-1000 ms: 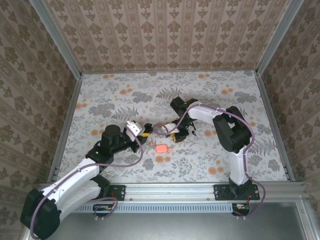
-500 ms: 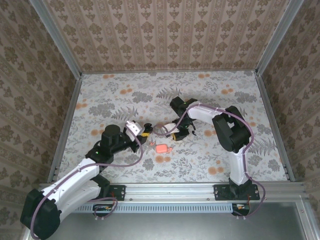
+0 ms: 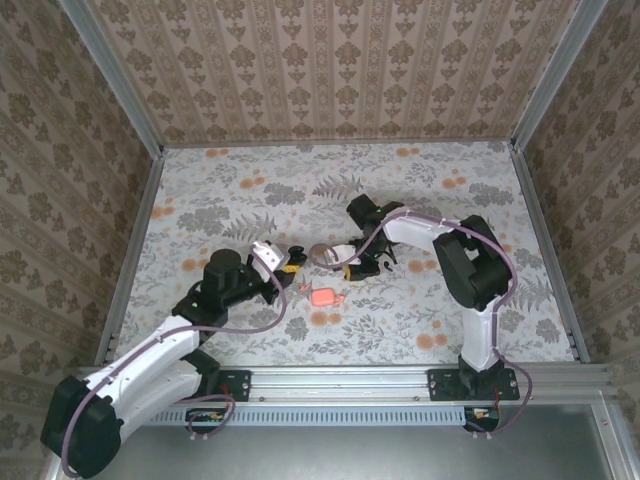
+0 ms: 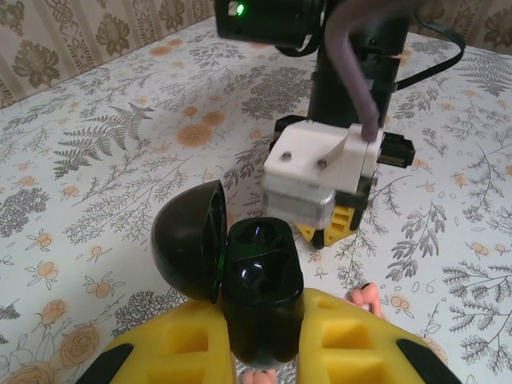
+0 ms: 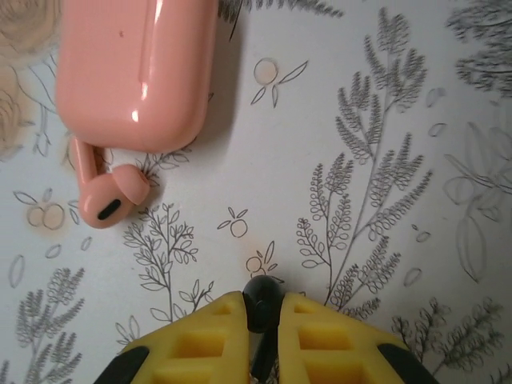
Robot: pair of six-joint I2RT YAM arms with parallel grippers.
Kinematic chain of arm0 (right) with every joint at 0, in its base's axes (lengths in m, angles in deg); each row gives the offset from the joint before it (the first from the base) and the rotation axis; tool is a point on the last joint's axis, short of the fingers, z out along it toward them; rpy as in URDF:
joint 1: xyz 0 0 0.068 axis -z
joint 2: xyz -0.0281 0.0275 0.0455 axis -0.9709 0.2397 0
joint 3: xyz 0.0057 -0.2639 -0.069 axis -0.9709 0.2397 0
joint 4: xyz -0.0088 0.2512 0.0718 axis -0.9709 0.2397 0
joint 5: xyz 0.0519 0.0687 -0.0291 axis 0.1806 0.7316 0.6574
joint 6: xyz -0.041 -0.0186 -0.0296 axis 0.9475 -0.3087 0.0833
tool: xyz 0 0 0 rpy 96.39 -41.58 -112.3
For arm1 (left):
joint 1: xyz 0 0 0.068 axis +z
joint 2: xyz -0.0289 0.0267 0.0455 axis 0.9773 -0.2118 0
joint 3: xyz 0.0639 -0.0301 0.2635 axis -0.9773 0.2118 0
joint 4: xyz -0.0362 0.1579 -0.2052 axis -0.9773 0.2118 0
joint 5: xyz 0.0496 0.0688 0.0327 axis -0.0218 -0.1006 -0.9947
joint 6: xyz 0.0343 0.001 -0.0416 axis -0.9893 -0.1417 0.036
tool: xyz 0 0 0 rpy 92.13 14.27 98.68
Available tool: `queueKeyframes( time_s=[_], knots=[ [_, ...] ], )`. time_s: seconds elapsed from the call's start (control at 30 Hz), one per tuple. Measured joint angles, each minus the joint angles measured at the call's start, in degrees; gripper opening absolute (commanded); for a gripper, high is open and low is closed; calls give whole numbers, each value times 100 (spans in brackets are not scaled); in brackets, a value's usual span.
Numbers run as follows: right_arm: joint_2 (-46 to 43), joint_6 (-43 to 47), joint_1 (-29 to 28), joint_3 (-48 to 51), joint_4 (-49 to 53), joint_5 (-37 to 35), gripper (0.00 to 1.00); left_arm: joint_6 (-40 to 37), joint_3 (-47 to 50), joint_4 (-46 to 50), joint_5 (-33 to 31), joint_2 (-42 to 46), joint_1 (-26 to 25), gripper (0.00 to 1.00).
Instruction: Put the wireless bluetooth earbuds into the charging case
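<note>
A tiny, likely light and slippery black earbud (image 5: pixel 261 293) is pinched near its rounded end by the right end effector (image 5: pixel 262 302). The opened black charging case (image 4: pixel 258 276) is clamped by the left end effector (image 4: pixel 262 320).

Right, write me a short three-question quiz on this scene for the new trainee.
1. True or false: the right fingers are shut on a black earbud.
2. The left fingers hold: A) nothing B) an open black case C) a cable.
3. Fill in: the pink earbud lies ___ the closed pink case.
Key: 1 true; 2 B; 3 beside.
</note>
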Motion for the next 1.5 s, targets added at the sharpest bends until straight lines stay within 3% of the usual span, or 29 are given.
queueKeyframes(
  time_s=[0.27, 0.67, 1.03, 1.5],
  knots=[
    [-1287, -1222, 538, 933, -1250, 1071, 13, 208, 389, -1023, -107, -433, -2, 8],
    [-2358, -3617, 892, 2411, -3897, 2437, 12, 365, 391, -2728, -149, -1766, -155, 8],
    [-2981, -5473, 984, 3289, -6251, 2761, 12, 573, -42, -4039, -52, -3115, -376, 7],
    [-2730, -7506, 920, 3622, -9099, 2776, 12, 739, -280, -4677, 415, -3348, -459, 7]
  ],
)
